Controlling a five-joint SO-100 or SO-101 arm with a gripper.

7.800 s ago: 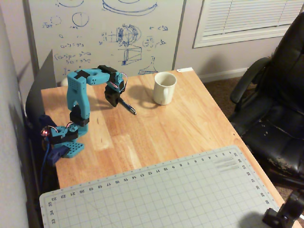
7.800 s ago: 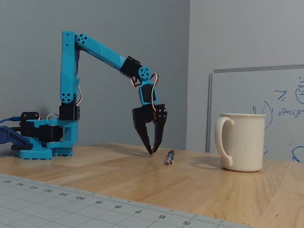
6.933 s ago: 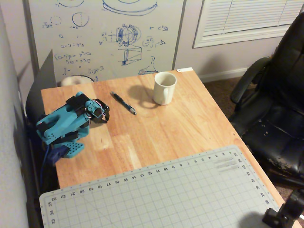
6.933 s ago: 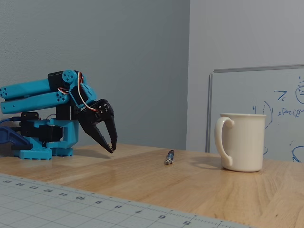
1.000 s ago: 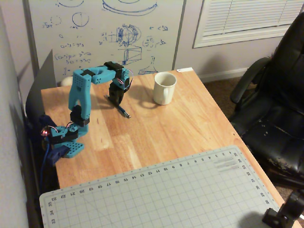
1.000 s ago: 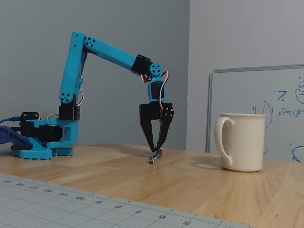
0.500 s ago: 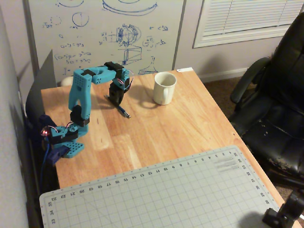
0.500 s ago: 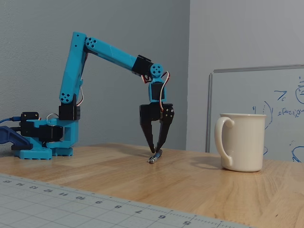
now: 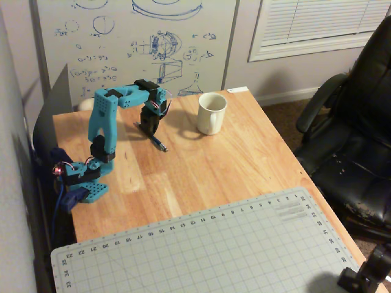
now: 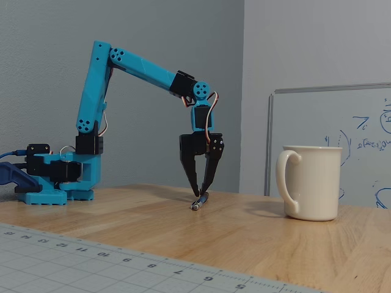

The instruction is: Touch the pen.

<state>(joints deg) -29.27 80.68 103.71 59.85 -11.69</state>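
Note:
The pen [image 9: 159, 144] is a thin dark stick lying flat on the wooden table [image 9: 232, 165], left of the white mug [image 9: 211, 113]. In the fixed view the pen [image 10: 200, 202] points roughly toward the camera. My black gripper [image 10: 200, 193] points straight down over the pen's far end. Its fingertips come together and seem to rest on the pen, holding nothing. In the overhead view the gripper [image 9: 148, 129] stands at the pen's upper-left end.
The mug [image 10: 310, 182] stands to the right of the gripper in the fixed view, handle toward it. The arm's blue base [image 9: 85, 183] sits at the table's left edge. A grey cutting mat [image 9: 201, 250] covers the near part of the table. A black chair [image 9: 354, 134] stands beyond the table's right edge.

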